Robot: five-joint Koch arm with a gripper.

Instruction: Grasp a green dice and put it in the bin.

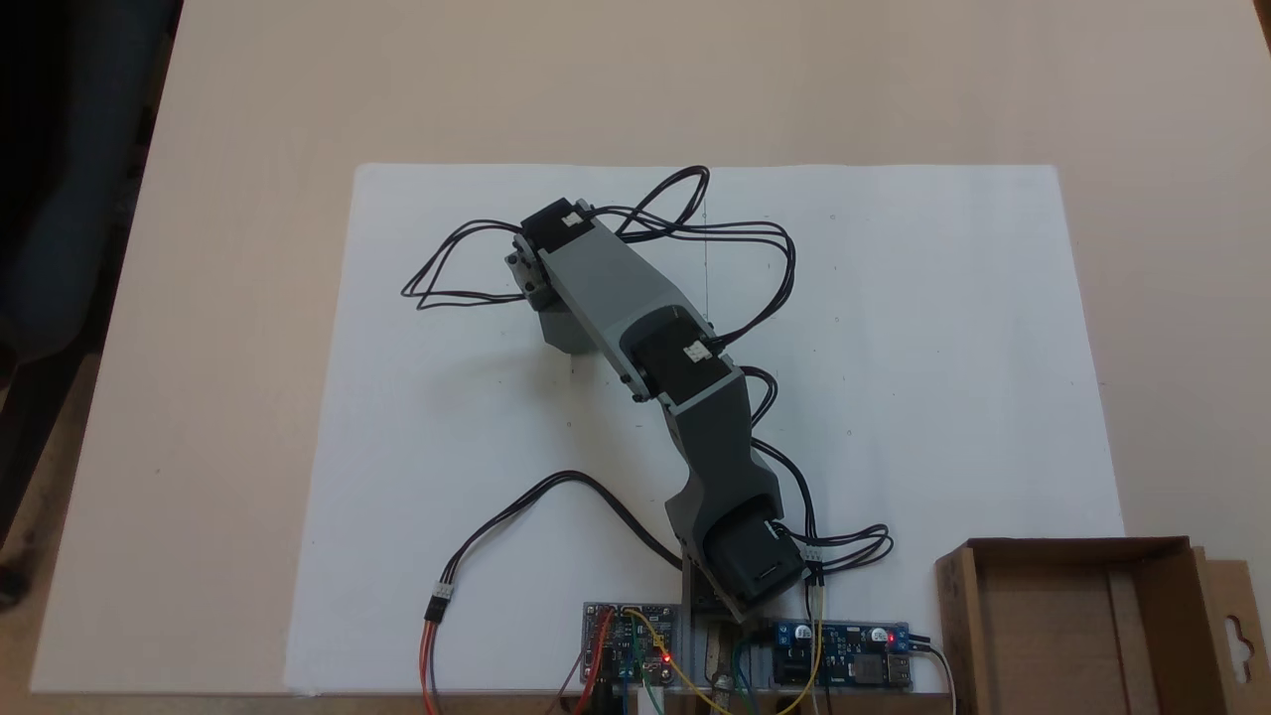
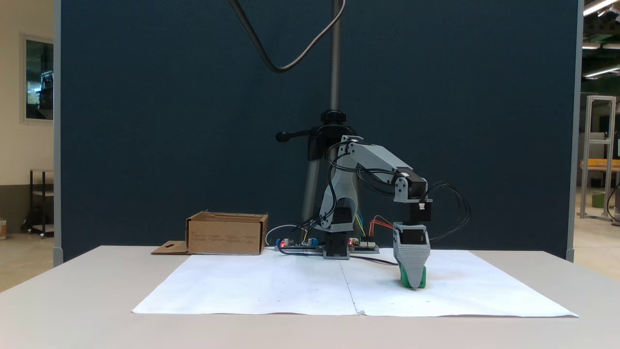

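The green dice (image 2: 423, 279) rests on the white paper sheet (image 2: 271, 286), right of centre in a fixed view. My gripper (image 2: 412, 285) points straight down over it, its tip at the paper. The broad grey jaw faces the camera and covers most of the dice, so green shows at both sides of it. The second jaw lies behind, and the gap is hidden. From above, the arm (image 1: 635, 328) reaches up-left across the paper and hides the dice. The brown cardboard bin (image 1: 955, 616) sits at the lower right corner and appears empty; from the side the bin (image 2: 225, 235) stands left of the arm's base.
Circuit boards (image 1: 635, 645) with lit red LEDs and loose black cables (image 1: 556, 497) lie around the arm's base. A tripod pole (image 2: 334, 58) rises behind the arm. The bin's flap (image 1: 1236, 626) with a hang-hole sticks out sideways. The paper reaches the beige table's edge at the arm's base.
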